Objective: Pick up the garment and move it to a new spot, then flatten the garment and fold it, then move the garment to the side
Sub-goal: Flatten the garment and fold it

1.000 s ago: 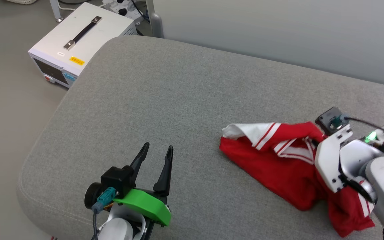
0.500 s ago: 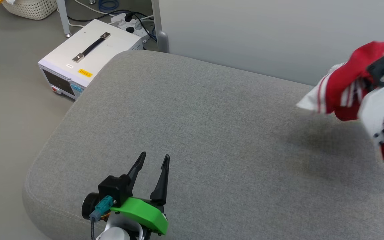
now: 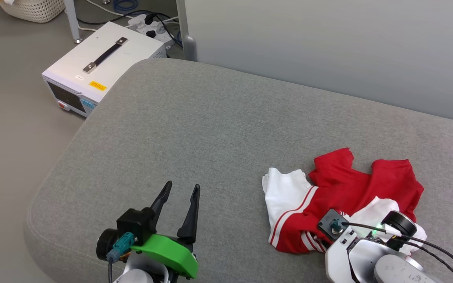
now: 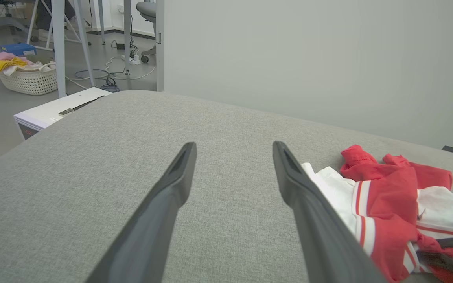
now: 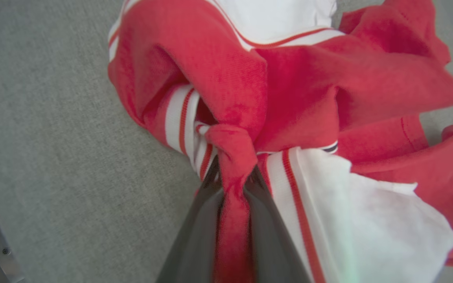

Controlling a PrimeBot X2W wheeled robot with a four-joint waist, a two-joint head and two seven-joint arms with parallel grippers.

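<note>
Right gripper (image 5: pixel 234 173), mine: both dark fingers are pinched together on a twisted bunch of red cloth from the garment (image 3: pixel 352 188). The bunch runs up between the fingers and bulges just past their tips.

Left gripper (image 3: pixel 182 185), mine: fingers spread wide apart, held over the near left part of the cushion (image 3: pixel 210 129). The tips point toward its far edge, well apart from the garment.

Garment: red jersey-style shirt with white sleeves and white-and-red striped trim. It lies crumpled in a heap on the cushion's near right part, resting on the cushion top. One white sleeve is thrown out toward the cushion's middle. Two red lobes point toward the cushion's far edge. A second white patch sits on the side of the heap nearest the cushion's near edge, by my right wrist. The chest lettering is hidden in the folds.

Cushion: broad, with a grey woven top, rounded corners and a stitched seam along its near left edge.

White box (image 3: pixel 104 59): on the floor just off the cushion's far left corner. It has a black strap handle on top, a yellow label and a dark front panel.

Power strip (image 3: pixel 151 21): on the floor beyond the cushion's far left corner, with dark cables plugged in.

Basket (image 4: pixel 30 80): pale and woven, on the floor well beyond the cushion's far left corner, with yellow and pink cloth inside.

Wall panel (image 3: pixel 328 47): pale grey, standing along the cushion's far edge.
</note>
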